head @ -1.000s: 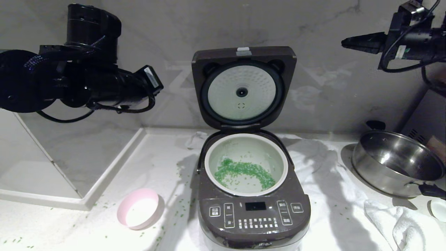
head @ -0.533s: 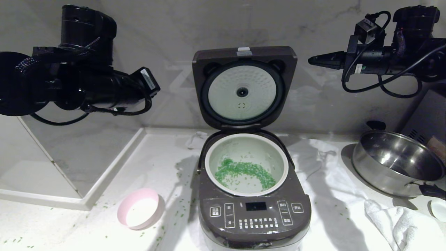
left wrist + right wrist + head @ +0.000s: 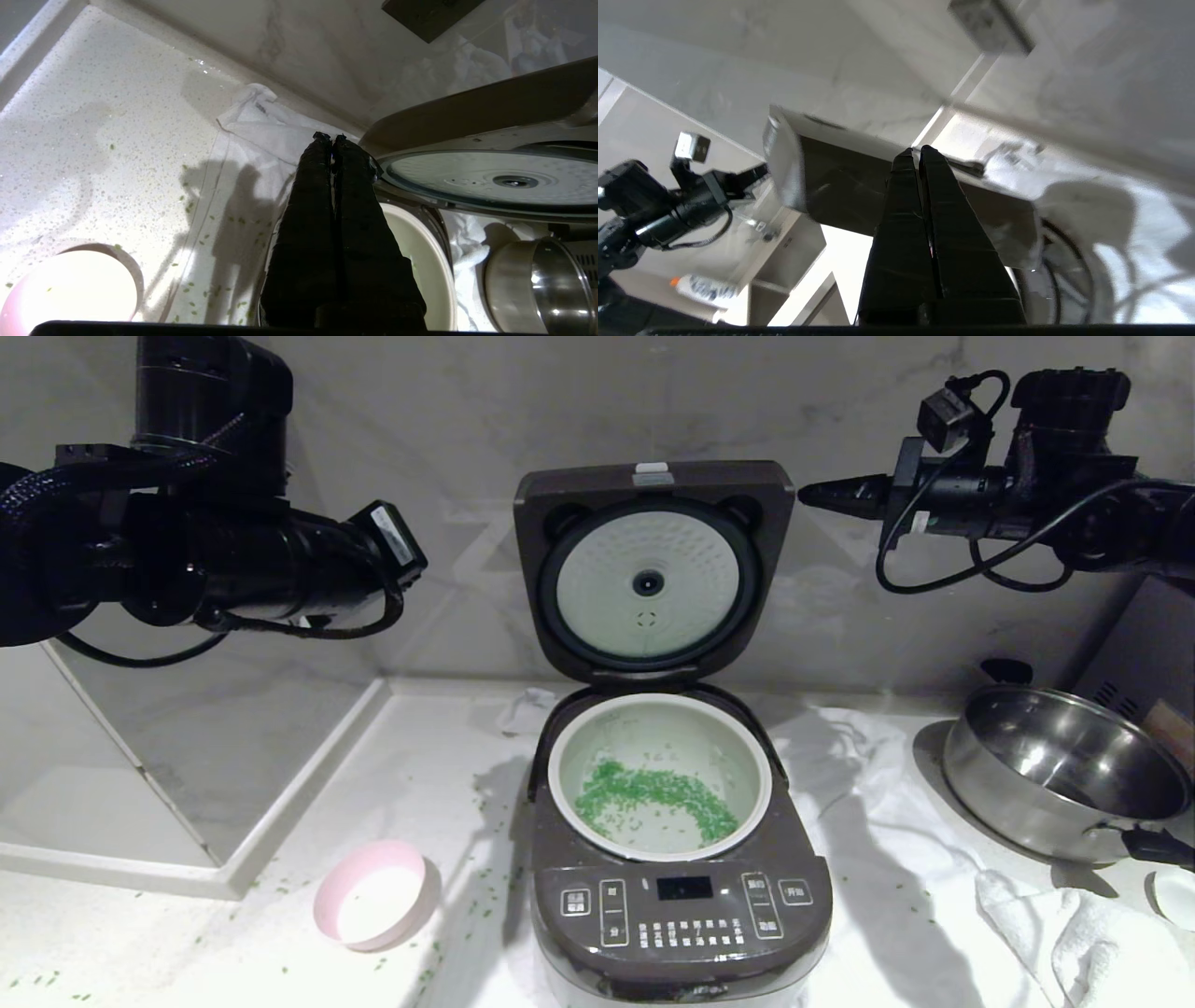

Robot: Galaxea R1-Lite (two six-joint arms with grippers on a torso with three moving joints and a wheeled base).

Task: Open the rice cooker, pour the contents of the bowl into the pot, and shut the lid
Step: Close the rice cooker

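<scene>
The rice cooker [image 3: 681,905] stands in the middle of the counter with its lid [image 3: 649,579] swung upright, pale inner plate facing me. The pot [image 3: 560,775] holds the green contents [image 3: 653,793] in a curved heap. The pink bowl [image 3: 373,896] sits upright and empty on the counter to the cooker's left. My right gripper [image 3: 805,493] is shut with nothing in it, its tips level and just beside the lid's top right corner; in the right wrist view [image 3: 919,151] they point at the lid's dark back [image 3: 840,186]. My left gripper [image 3: 331,137] is shut and empty, raised left of the cooker.
A steel pan [image 3: 1064,775] with black handles stands at the right, and a white towel [image 3: 1074,924] lies in front of it. White cloth [image 3: 859,775] lies under the cooker. Loose green grains [image 3: 481,896] dot the counter. A raised white ledge [image 3: 233,868] borders the left.
My right arm has swung left and slightly down, bringing its shut tips up to the lid's top right corner. The left arm has barely shifted. Cooker and bowl are unmoved.
</scene>
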